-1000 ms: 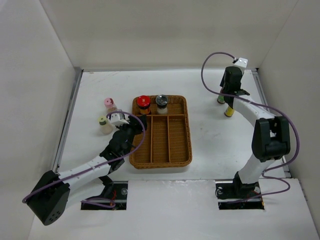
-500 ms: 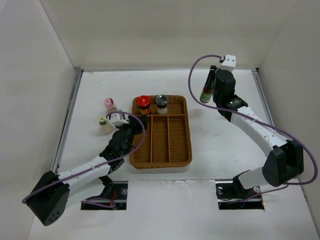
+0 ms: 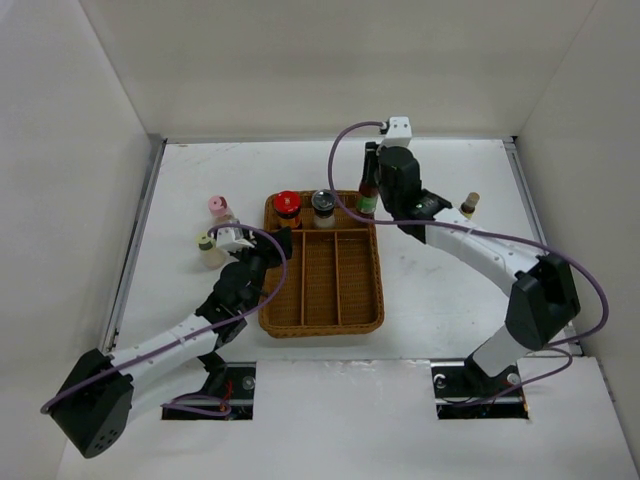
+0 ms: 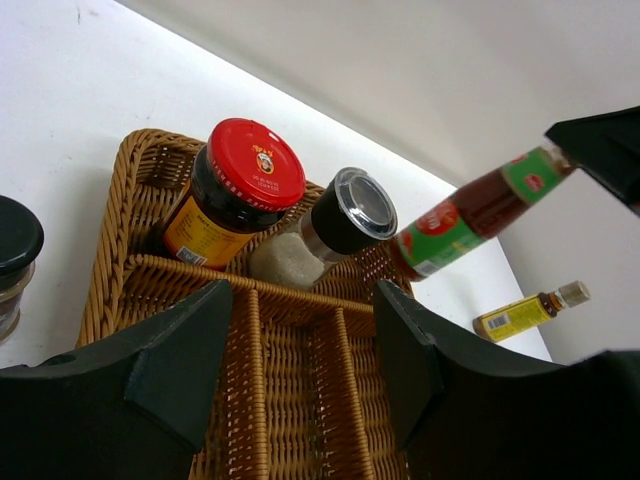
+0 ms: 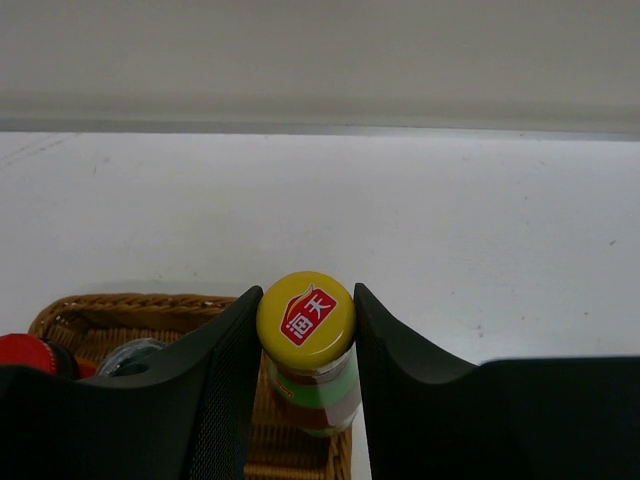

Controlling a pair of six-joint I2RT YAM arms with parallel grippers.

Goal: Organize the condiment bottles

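The bottle is clamped near its cap, roughly upright, in the right gripper over the tray's far right corner, beside the silver-lidded jar, so lowering seems called for; the left gripper is parted, empty.

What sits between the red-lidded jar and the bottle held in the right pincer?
A clear-lidded jar, in the wicker tray beside the red-lidded jar; the bottle hangs just past it. The left wrist view shows this.
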